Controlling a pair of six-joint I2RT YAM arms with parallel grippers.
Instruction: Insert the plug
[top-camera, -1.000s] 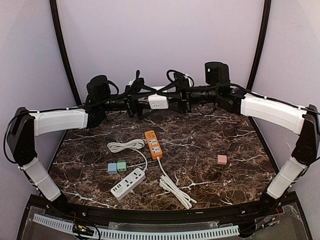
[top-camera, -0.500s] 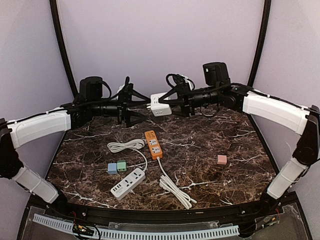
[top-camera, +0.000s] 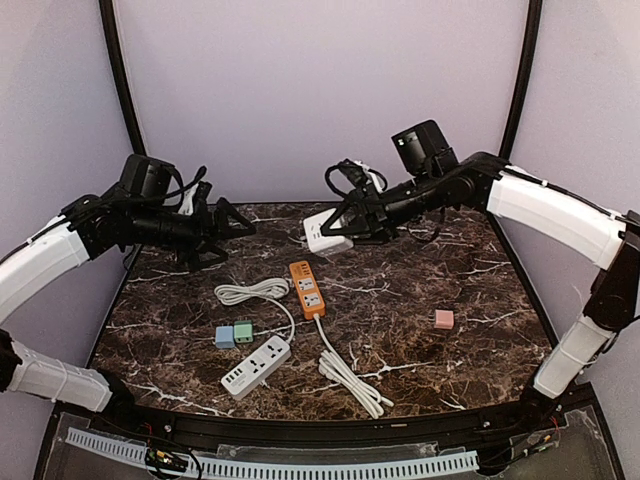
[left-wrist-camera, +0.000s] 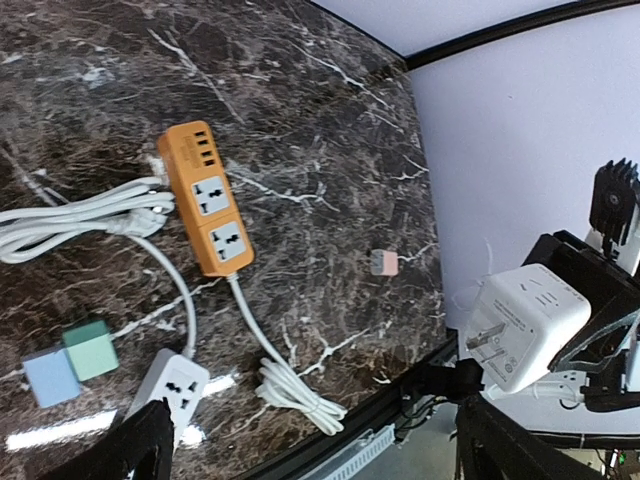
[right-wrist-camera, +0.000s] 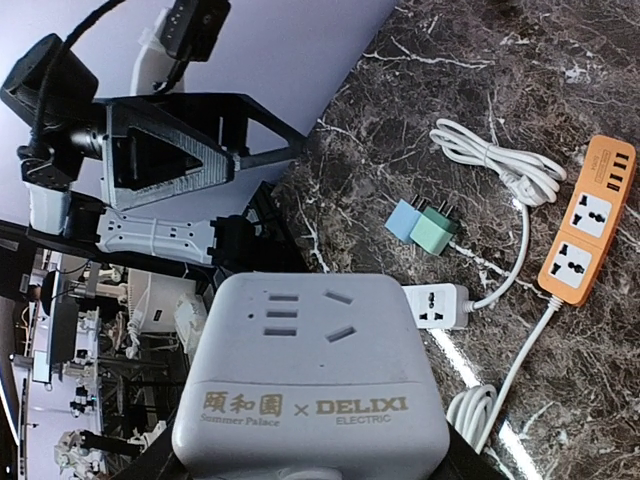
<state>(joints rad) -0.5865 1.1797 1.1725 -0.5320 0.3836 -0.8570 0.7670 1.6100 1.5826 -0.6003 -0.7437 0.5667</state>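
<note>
My right gripper (top-camera: 338, 230) is shut on a white cube adapter (top-camera: 322, 232) and holds it in the air above the far middle of the table. The adapter fills the right wrist view (right-wrist-camera: 310, 375), socket face toward the camera. In the left wrist view its two flat prongs (left-wrist-camera: 487, 335) point left. My left gripper (top-camera: 228, 225) is open and empty, well to the left of the adapter; its fingers (left-wrist-camera: 115, 455) frame the table. The orange power strip (top-camera: 307, 288) lies flat mid-table, below the adapter, and also shows in both wrist views (left-wrist-camera: 210, 210) (right-wrist-camera: 590, 220).
A white power strip (top-camera: 256, 366) with its coiled cable (top-camera: 250, 292) lies near the front left. A blue cube (top-camera: 225, 337) and a green cube (top-camera: 243, 331) sit beside it. The orange strip's cable bundle (top-camera: 350, 375) lies front centre. A pink cube (top-camera: 444, 319) sits at the right.
My left gripper has drawn back from the white adapter to the left. My right gripper has carried the adapter lower and slightly forward.
</note>
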